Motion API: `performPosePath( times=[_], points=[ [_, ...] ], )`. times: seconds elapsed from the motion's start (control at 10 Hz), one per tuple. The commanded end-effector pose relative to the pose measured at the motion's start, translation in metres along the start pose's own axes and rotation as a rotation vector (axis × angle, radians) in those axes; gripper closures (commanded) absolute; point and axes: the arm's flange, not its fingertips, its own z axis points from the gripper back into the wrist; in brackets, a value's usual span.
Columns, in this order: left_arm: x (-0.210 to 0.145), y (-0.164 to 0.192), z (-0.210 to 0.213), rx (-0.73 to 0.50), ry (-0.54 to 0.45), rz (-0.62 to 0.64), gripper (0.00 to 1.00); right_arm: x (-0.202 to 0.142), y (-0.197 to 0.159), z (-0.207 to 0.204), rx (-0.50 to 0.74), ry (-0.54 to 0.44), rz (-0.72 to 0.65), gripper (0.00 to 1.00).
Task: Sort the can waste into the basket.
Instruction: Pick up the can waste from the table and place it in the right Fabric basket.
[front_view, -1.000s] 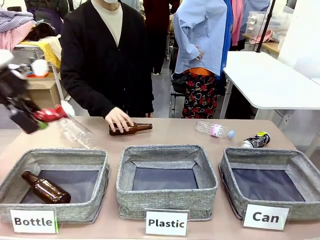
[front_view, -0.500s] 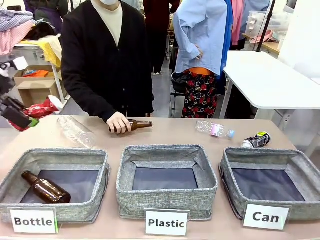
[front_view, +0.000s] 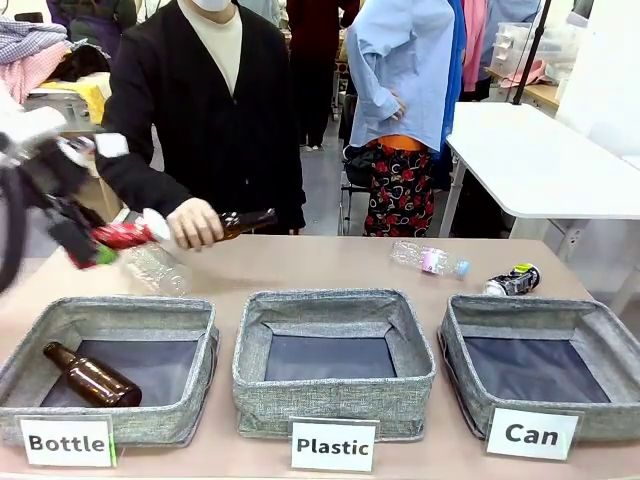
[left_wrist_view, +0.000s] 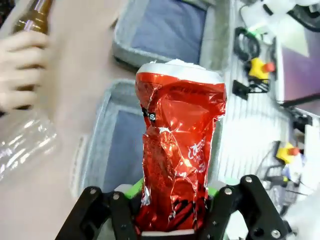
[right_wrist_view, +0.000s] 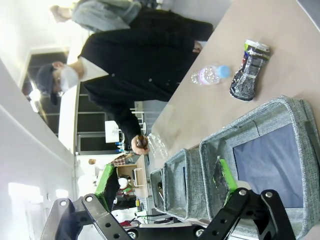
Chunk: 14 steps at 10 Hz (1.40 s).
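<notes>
Red can: crushed, probably light, slick, easily dented. Left gripper pinches its lower end. Right gripper: jaws spread, empty.

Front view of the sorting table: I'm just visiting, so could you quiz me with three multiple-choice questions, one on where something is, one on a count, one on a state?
1. Where is the black and silver can relative to the Can basket? A inside it; B on the table behind it; C in front of it.
2. How many brown glass bottles are there? A two; B one; C four.
3. What is the left gripper doing? A open, empty; B shut on a clear bottle; C shut on the red can.

Answers:
1 B: it lies on the tabletop beyond the basket's far rim.
2 A: one lies in the Bottle bin, the other is in the person's hand.
3 C: the crushed can is clamped in it.
</notes>
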Motion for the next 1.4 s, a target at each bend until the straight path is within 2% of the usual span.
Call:
performPosePath(
  times=[0.0,0.1,0.2,0.3,0.5,0.7,0.9,1.1,1.3],
  points=[
    [-0.121,-0.022,0.135,-0.027,-0.269,-0.028,0.88,0.003,0.0,-0.002,0.03,-0.016,0.025,0.0],
    [-0.196,-0.047,0.175,-0.066,-0.404,-0.105,0.88,0.003,0.0,-0.002,0.03,-0.016,0.025,0.0],
    [-0.269,-0.07,0.193,-0.058,-0.561,-0.128,0.88,0.003,0.0,-0.002,0.03,-0.016,0.025,0.0],
    [-0.325,-0.087,0.194,-0.05,-0.706,-0.122,0.88,0.003,0.0,-0.002,0.03,-0.016,0.025,0.0],
    [-0.372,-0.078,0.176,-0.047,-0.84,-0.116,0.88,0.003,0.0,-0.002,0.03,-0.016,0.025,0.0],
    [-0.391,-0.078,0.154,-0.064,-0.897,-0.114,0.88,0.003,0.0,-0.002,0.03,-0.016,0.025,0.0],
    [-0.381,-0.077,0.144,-0.056,-0.874,-0.13,0.88,0.003,0.0,-0.002,0.03,-0.016,0.025,0.0],
    [-0.351,-0.081,0.156,-0.039,-0.807,-0.154,0.88,0.003,0.0,-0.002,0.03,-0.016,0.025,0.0],
    [-0.302,-0.097,0.147,-0.038,-0.702,-0.163,0.88,0.003,0.0,-0.002,0.03,-0.016,0.025,0.0]
  ],
)
